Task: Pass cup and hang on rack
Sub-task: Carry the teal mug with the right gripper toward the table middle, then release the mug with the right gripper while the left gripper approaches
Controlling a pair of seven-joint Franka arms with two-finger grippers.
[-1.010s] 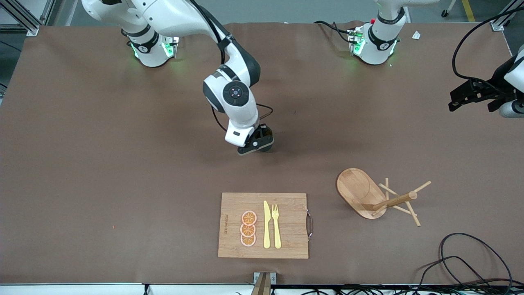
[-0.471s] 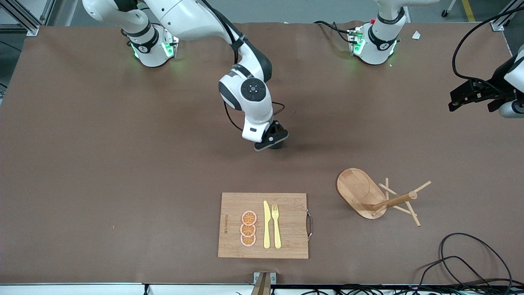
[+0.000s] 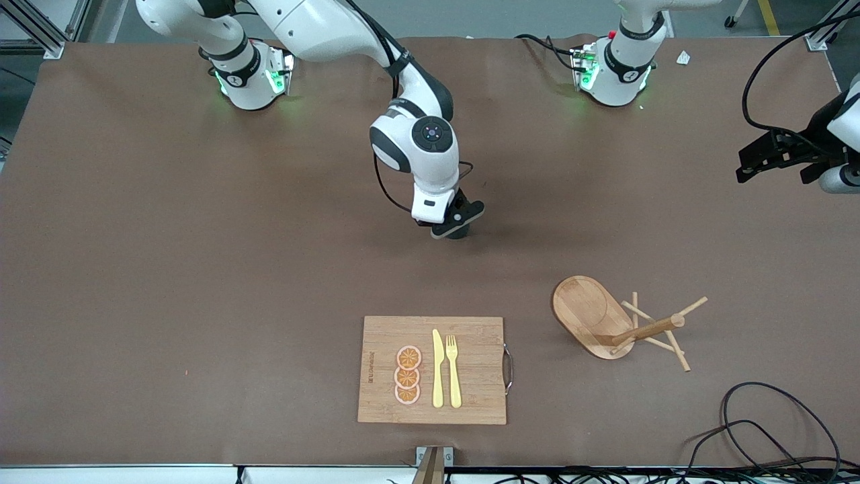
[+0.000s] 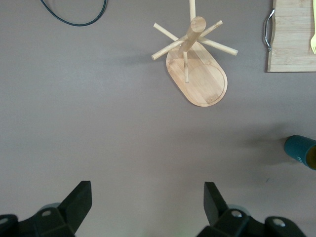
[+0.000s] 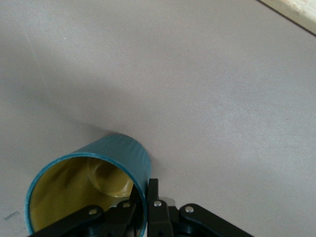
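The dark teal cup (image 3: 459,232) with a yellow inside is held by its wall in my right gripper (image 3: 457,226), low over the middle of the table. In the right wrist view, one finger is inside the cup (image 5: 118,153) and one outside, so the right gripper (image 5: 144,195) is shut on its rim. The cup also shows in the left wrist view (image 4: 300,148). The wooden rack (image 3: 605,323) stands nearer the front camera, toward the left arm's end, and appears in the left wrist view (image 4: 197,74). My left gripper (image 3: 744,168) waits high at that end, open and empty (image 4: 148,197).
A wooden cutting board (image 3: 430,370) with a yellow knife, a fork and orange slices lies near the front edge; its handle end shows in the left wrist view (image 4: 291,44). Black cables (image 3: 772,423) loop at the front corner beside the rack.
My right gripper has carried the cup toward the left arm's end of the table. The left arm and the rack have not moved.
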